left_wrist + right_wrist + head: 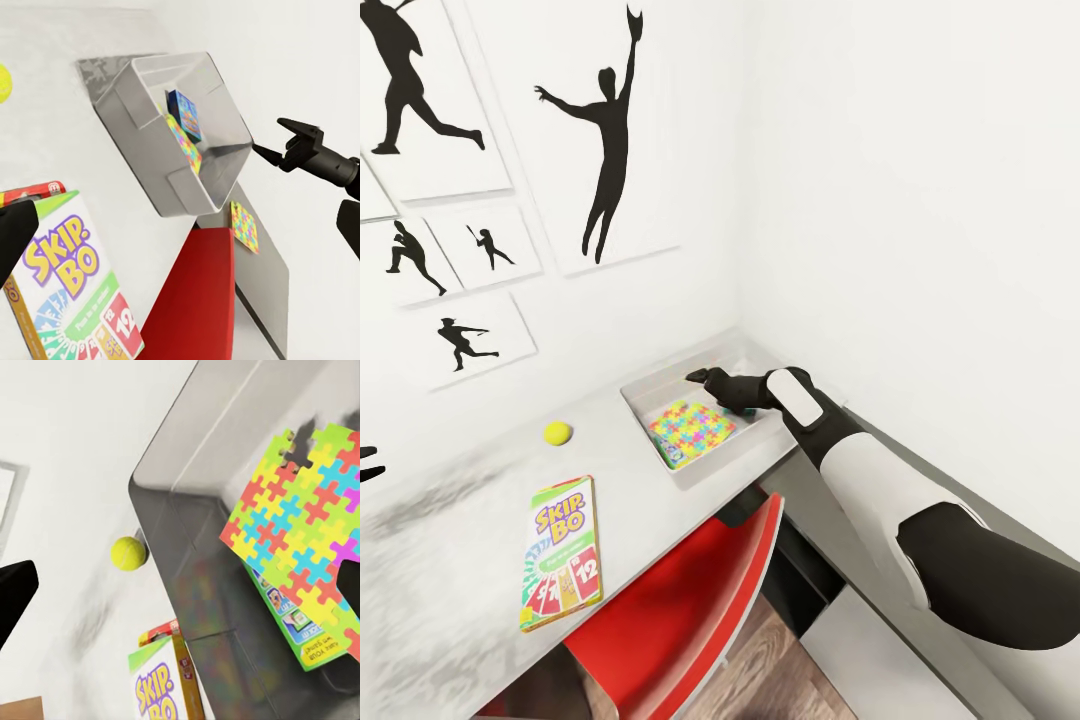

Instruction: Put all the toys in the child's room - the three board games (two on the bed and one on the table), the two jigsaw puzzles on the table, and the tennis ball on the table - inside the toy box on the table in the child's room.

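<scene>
Near the centre of the head view, the toy box [705,425] is seen as a shallow light-grey bin with sloping walls, set on the pale grey table [450,560] close to the room's corner. Inside it a jigsaw puzzle [695,430] of interlocking yellow, pink, blue, green and orange pieces is laid on top of a printed blue board game [296,619], whose edge is exposed beneath the puzzle in the right wrist view. A second jigsaw puzzle [244,225] is shown in the left wrist view beyond the bin's outer wall, beside the red chair [680,610]; what it rests on cannot be told. Left of the bin, the small yellow-green tennis ball [557,432] is placed on the tabletop, apart from the bin. At lower left, the green, yellow and red Skip-Bo box [560,565] is laid flat on the table. The right gripper [698,377] is held over the bin's far rim, its dark fingers parted and nothing between them. At the head view's left edge, the left gripper [368,465] is cropped, so its opening cannot be told.
</scene>
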You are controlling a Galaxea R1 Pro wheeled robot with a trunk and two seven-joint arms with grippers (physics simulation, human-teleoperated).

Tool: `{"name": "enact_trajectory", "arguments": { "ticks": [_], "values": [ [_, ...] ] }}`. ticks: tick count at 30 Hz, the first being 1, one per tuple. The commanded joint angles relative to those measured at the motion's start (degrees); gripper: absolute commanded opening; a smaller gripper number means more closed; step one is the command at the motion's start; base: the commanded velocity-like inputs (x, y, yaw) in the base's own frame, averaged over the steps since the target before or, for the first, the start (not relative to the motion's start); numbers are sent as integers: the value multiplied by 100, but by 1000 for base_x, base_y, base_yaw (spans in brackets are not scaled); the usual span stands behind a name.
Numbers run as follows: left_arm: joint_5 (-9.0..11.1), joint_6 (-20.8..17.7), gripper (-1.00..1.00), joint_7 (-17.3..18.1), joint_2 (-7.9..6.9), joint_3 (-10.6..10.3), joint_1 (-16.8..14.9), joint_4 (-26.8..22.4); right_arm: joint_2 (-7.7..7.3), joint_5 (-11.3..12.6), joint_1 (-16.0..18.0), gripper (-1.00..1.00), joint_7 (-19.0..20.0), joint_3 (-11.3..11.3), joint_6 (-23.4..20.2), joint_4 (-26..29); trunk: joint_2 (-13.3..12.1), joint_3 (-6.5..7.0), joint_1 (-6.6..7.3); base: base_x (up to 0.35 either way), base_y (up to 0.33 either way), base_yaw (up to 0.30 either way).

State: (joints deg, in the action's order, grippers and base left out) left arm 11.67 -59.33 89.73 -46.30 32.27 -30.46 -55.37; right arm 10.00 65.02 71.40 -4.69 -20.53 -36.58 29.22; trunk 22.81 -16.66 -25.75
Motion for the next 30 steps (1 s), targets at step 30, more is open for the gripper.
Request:
{"name": "enact_trajectory", "arguments": {
  "ticks": [30],
  "values": [
    [-16, -61, 100, 27, -2, -25, -4, 8, 0, 52, -33, 100, -429, -11, -1159, 2155, 11, -11, -3, 0, 0, 0]
  ]
}}
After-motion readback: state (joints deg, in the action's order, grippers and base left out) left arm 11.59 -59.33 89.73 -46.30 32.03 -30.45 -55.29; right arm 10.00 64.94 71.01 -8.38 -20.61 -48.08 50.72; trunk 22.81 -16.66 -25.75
